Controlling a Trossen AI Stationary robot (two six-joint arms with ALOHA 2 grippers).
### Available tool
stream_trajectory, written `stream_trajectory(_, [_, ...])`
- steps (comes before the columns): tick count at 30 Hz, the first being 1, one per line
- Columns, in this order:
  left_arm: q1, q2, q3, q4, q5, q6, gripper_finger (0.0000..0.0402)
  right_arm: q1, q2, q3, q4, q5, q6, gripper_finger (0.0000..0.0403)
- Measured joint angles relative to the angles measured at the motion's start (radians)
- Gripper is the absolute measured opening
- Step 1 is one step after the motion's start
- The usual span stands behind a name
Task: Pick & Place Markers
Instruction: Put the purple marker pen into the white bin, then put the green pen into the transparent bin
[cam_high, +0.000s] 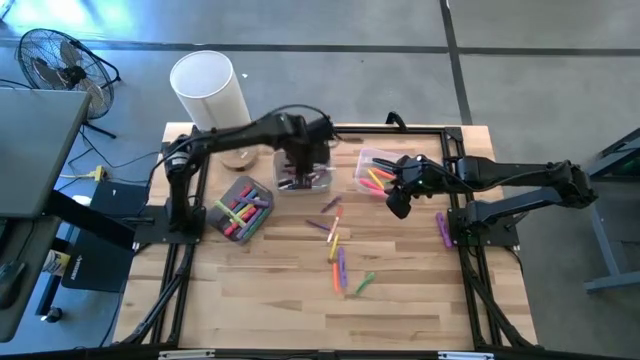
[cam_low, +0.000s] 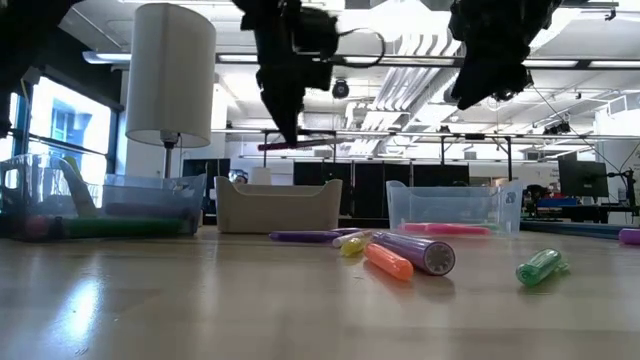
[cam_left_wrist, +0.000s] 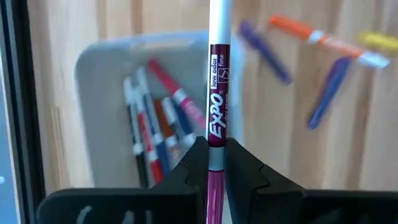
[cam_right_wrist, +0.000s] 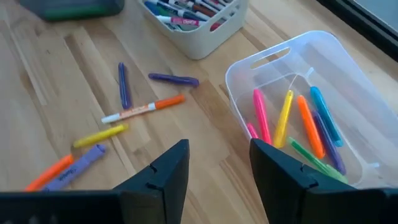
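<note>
My left gripper hangs above the white bin, shut on a maroon Expo marker. Several thin markers lie in that bin. My right gripper stands open and holds nothing, above the table beside the clear bin, which contains pink, yellow, orange, blue and green highlighters. More markers lie loose on the wooden table in the middle, and a purple one lies at the right. My left gripper pinches the marker's barrel between its two fingers, just beyond the label. The fingers point down and lie across the marker. It is lifted clear and lies about level below the fingers, above the white bin.
A grey bin full of markers sits at the left of the table. A lamp with a white shade stands at the far left corner. A black frame runs round the table's edges. The near half of the table is mostly bare wood.
</note>
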Motion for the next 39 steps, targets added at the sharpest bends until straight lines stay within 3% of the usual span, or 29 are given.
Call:
stream_trajectory(7, [0.13, 0.001, -0.102, 0.062, 0.151, 0.055, 0.0023, -0.001, 0.0, 0.0, 0.031, 0.044, 0.078, 0.016])
stream_trajectory(9, [0.144, 0.001, -0.15, 0.097, 0.167, 0.051, 0.0039, -0.002, 0.0, 0.0, 0.039, 0.065, 0.102, 0.016])
stream_trajectory(16, [0.141, 0.001, -0.245, 0.151, 0.093, 0.06, 0.0108, -0.013, 0.0, 0.0, 0.062, 0.122, 0.133, 0.0161])
stream_trajectory(21, [0.137, 0.0, -0.243, 0.169, 0.053, 0.061, 0.0123, -0.025, 0.0, 0.0, 0.096, 0.129, 0.15, 0.0161])
stream_trajectory(25, [0.137, -0.001, -0.164, 0.115, 0.022, 0.039, 0.0125, -0.025, 0.0, 0.0, 0.097, 0.129, 0.15, 0.0161])
stream_trajectory(32, [0.097, -0.004, 0.024, 0.018, 0.035, -0.327, 0.0126, -0.025, 0.0, 0.0, 0.098, 0.123, 0.146, 0.0161])
stream_trajectory(36, [-0.008, -0.004, 0.034, 0.055, 0.114, -0.444, 0.0126, -0.024, 0.0, 0.0, 0.098, 0.095, 0.145, 0.0161])
stream_trajectory(39, [-0.104, -0.004, 0.034, 0.057, 0.116, -0.515, 0.0126, -0.024, 0.0, 0.0, 0.098, 0.07, 0.142, 0.0161])
